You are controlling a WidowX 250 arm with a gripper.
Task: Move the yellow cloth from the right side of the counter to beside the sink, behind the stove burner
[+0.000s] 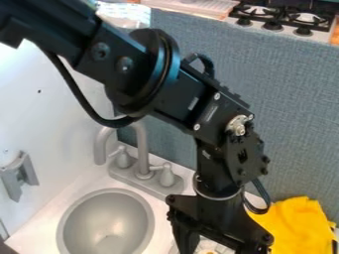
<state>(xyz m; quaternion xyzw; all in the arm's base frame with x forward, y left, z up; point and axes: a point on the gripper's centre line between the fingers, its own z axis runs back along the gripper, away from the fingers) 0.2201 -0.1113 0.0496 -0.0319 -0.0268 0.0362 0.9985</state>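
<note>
By the sink (106, 213), my gripper (222, 221) near a half-hidden pale object (210, 245) — jaws open or closed, I can't tell — yellow cloth (291, 227) alongside.

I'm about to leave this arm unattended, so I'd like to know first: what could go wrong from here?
The hand hangs low between the sink basin and the yellow cloth. A sideways swing might knock the basin's rim or the nearer faucet handle; the other way, it could snag the cloth.

The slack cable loops close to the cloth in this view, so it might catch there.
</note>
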